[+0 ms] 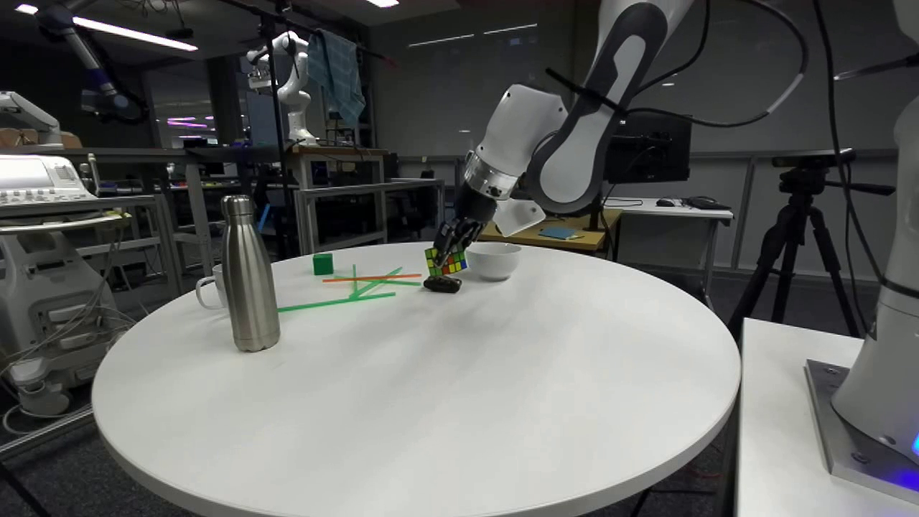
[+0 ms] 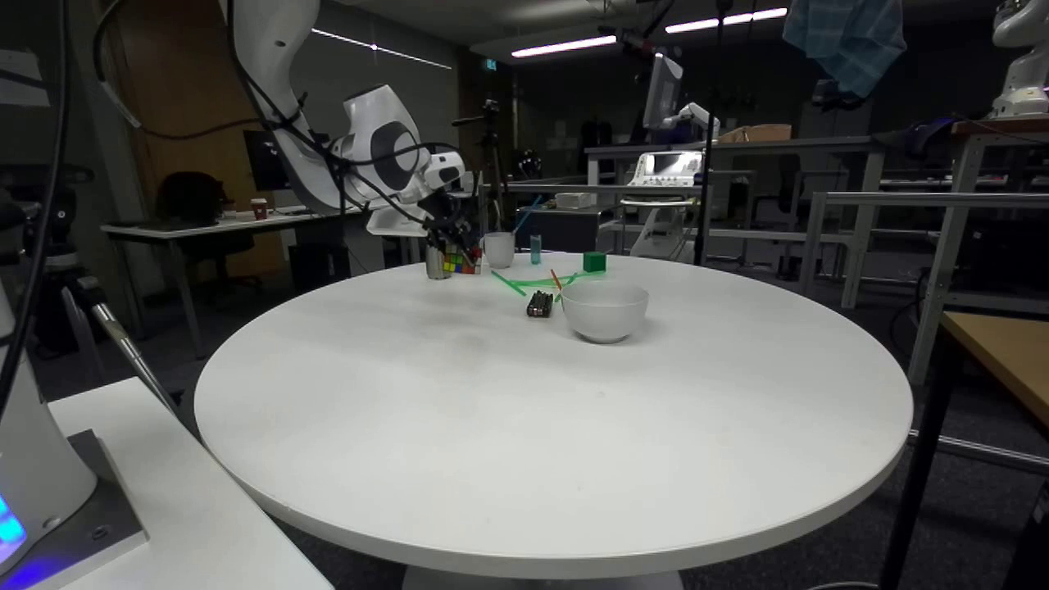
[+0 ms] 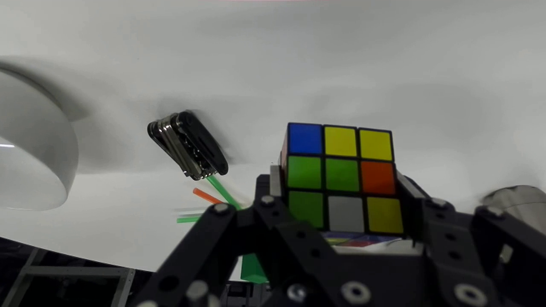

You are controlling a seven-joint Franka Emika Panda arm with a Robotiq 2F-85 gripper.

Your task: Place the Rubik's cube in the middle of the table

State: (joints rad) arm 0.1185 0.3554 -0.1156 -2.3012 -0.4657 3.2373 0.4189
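Desk (image 1: pixel 502 402), round, smooth and white, spreads across the foot of an exterior view, set in a dim lab with strip lights (image 1: pixel 136 35) overhead and a black tripod (image 1: pixel 803 181) past two o'clock, twelve being the far rim. A steel bottle (image 1: pixel 251 287) stands upright near nine, a green block (image 1: pixel 323 264) and thin green sticks (image 1: pixel 337 301) lie toward eleven, and a white bowl (image 1: pixel 495 263) sits toward one. The rim curves from three to eight, cut by the frame at six, with a broad run of white top inside it; the arm base (image 1: pixel 887 388) is past the edge between three and four. The Rubik's cube (image 1: pixel 455 266) appears near twelve, above a dark folding tool (image 1: pixel 442 285). In an exterior view a white mug (image 2: pixel 499 248) stands at twelve; the rim shows from two round to ten, the arm base past it near eight, and the cube appears toward eleven, across part of the bottle. In the wrist view the desk's edge cuts across at eight, the bowl and the tool are at nine, the bottle near four. The hand (image 3: pixel 341 183) reaches up from five, its fingers (image 3: pixel 273 209) parted only by the cube's width and clamped on two opposite sides of it, holding it off the desk.
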